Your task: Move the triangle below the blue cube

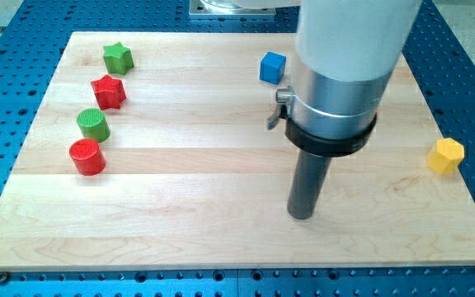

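The blue cube (273,67) sits near the view's top, just left of the arm's white body. No triangle block shows; the arm may hide it. My tip (301,214) rests on the wooden board (221,231) below and slightly right of the blue cube, well apart from it. No block touches the tip.
At the view's left stand a green star (117,58), a red star (109,91), a green cylinder (92,124) and a red cylinder (87,157). A yellow hexagonal block (446,155) sits near the board's right edge. Blue perforated table surrounds the board.
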Controlling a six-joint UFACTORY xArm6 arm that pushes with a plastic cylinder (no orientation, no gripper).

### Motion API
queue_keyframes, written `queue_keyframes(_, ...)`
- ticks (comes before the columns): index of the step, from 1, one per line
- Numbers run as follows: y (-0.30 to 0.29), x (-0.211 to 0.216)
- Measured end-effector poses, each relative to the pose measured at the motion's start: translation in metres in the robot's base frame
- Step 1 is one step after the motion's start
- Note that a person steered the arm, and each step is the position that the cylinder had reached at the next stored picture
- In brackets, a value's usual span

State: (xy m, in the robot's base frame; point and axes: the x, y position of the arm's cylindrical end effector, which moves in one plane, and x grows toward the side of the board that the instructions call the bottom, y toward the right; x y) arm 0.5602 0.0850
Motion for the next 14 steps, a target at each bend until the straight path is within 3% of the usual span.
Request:
queue_keyframes(4,0.002,0.000)
queue_keyframes(5,0.046,-0.018)
queue_keyframes(7,0.098,-0.140)
queue_keyframes(8,0.134,-0.177)
queue_keyframes(10,0.114,-0.194)
queue_keyframes(11,0.136,-0.204)
queue_keyframes(12,0.111,-0.219)
queue_keyframes(14,0.039,-0.200)
